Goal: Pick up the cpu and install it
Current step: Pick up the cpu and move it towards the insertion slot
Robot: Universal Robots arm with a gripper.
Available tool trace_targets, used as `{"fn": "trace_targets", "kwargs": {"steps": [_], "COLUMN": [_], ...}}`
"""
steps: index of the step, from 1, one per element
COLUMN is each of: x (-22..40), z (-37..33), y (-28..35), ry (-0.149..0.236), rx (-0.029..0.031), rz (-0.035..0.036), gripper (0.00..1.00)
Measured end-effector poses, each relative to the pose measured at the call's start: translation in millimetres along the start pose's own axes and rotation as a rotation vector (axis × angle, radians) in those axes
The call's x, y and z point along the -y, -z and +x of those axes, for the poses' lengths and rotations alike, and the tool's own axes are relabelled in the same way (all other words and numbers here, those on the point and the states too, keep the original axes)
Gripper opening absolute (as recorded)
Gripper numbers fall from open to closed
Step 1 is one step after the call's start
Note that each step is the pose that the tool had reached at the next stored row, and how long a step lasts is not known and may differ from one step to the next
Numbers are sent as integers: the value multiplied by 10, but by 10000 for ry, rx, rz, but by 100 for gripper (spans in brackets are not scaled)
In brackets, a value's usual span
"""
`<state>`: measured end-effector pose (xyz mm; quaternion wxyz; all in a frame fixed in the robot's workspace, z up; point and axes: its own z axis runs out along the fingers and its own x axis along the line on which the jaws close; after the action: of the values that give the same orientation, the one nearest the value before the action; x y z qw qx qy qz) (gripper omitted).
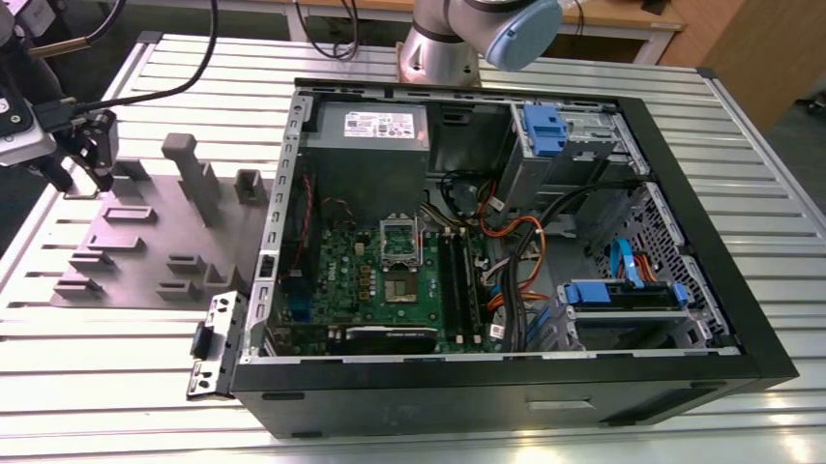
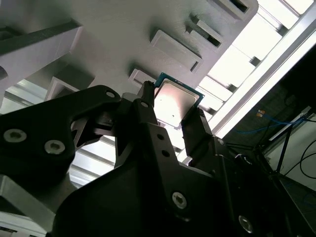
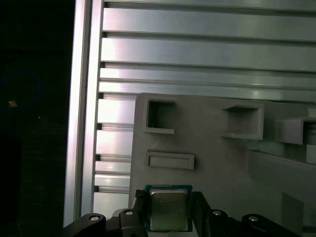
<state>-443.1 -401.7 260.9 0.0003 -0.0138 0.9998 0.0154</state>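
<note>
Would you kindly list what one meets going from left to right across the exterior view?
The tool, shut on the cpu in both wrist views → grey fixture plate → silver socket frame → larger blue drive caddy.

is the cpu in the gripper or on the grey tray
In the gripper: both wrist views show the cpu clamped between its jaws, over the grey tray.

grey posts (image 1: 193, 184) near jaws, case wall (image 1: 289, 193) beyond
</note>
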Motion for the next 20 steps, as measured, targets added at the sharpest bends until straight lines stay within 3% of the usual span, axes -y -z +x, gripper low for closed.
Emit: {"fn": "trace_targets", "kwargs": {"steps": [3,5,20], "x": [0,-1,-2], "z": [0,0,-29], "y": [4,49,63], "ry": [0,0,-1], "rx": [-4,-3,-8], "rz": [2,5,16], "gripper": [47,47,47]}}
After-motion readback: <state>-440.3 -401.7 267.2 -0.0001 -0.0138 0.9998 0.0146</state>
